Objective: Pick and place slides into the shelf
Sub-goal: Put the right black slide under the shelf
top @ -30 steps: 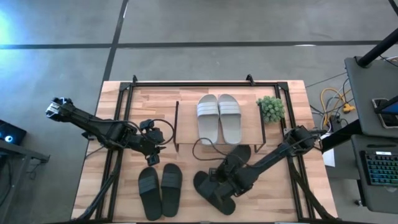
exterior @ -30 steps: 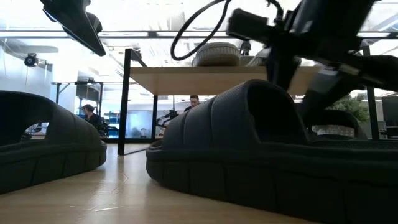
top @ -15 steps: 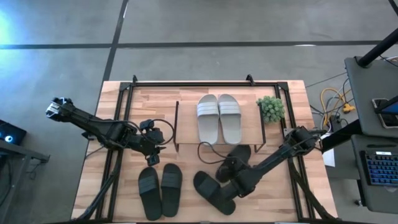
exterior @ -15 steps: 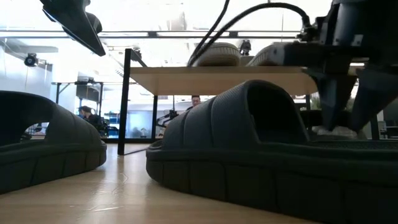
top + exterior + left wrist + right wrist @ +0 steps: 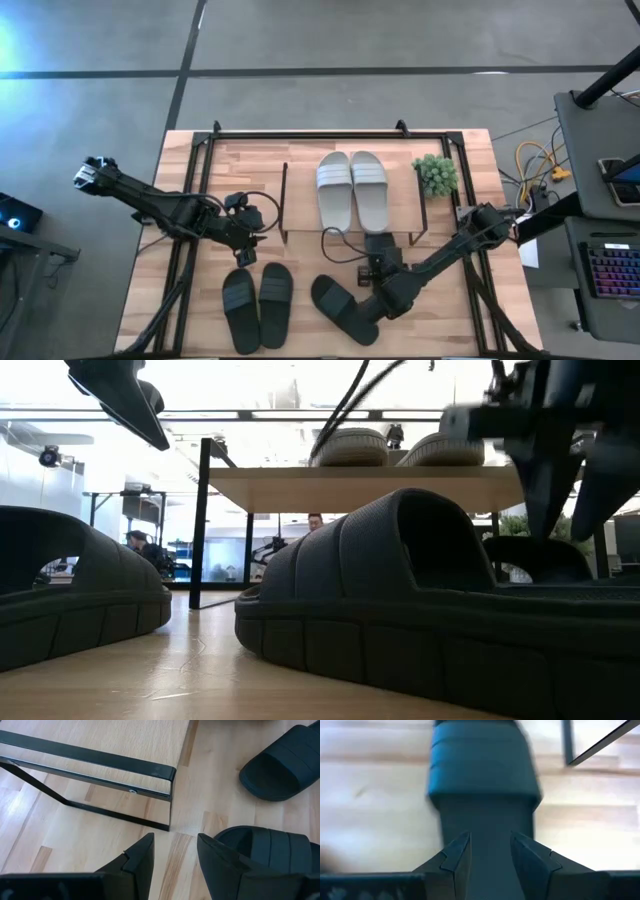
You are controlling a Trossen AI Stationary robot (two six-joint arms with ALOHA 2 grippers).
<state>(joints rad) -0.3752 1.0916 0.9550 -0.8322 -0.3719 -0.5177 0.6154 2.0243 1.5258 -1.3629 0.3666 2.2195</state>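
Observation:
The shelf (image 5: 300, 200) stands at the table's middle, with the light grey-white pair of slides (image 5: 352, 190) lying on its top board. A black slide (image 5: 379, 243) lies on the table with its toe end under the shelf's near edge. My right gripper (image 5: 379, 265) is open and hovers over that slide's heel end (image 5: 485, 825), both fingers within its width; in the low view its fingertips (image 5: 552, 525) stand above the sole. Another black slide (image 5: 343, 310) and a black pair (image 5: 257, 305) lie nearer. My left gripper (image 5: 245, 255) is open near the shelf's left leg.
A small potted plant (image 5: 435, 175) stands right of the shelf. A black metal frame runs along the table's left, right and far edges. A cable loops over the table near my right wrist. People show in the room behind in the low view.
My right gripper moved mostly to the right, turned from slanting to straight, and rose a little. The black slide under it turned straight and slid toe-first under the shelf's near edge. The left arm kept still.

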